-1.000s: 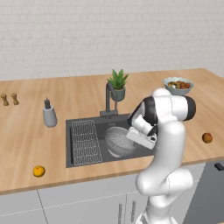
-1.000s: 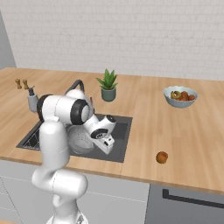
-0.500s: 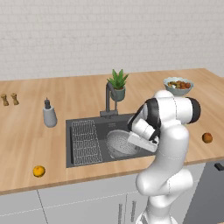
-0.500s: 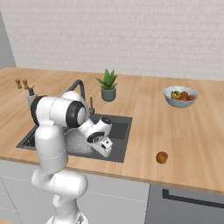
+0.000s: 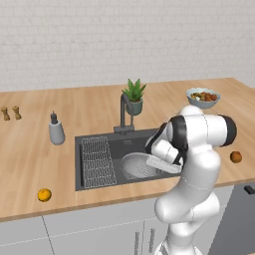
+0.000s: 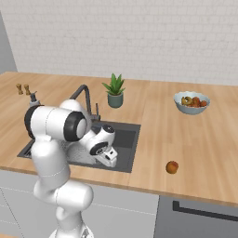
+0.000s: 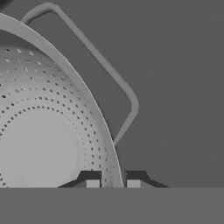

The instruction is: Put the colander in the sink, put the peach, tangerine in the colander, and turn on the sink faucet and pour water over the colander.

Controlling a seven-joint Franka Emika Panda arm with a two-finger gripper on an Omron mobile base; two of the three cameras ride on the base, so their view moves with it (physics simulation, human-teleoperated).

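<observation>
While the colander (image 5: 138, 166) sits in the sink (image 5: 99, 144), gripper (image 7: 113, 183) straddles its rim, fingertips either side; whether they clamp it cannot be told. Tangerine (image 5: 44, 194): surface, left of sink. Peach (image 5: 236, 157): surface, right of sink.

A home kitchen, rendered: a wooden countertop (image 5: 89, 107) runs along a white tiled wall, with grey cabinet fronts (image 5: 94, 234) below. The gripper (image 7: 113, 183) reaches down into a dark sink (image 5: 99, 144); the faucet (image 5: 124, 112) and a potted plant (image 5: 133, 97) stand just behind, a fruit bowl (image 5: 202, 97) farther right.
</observation>
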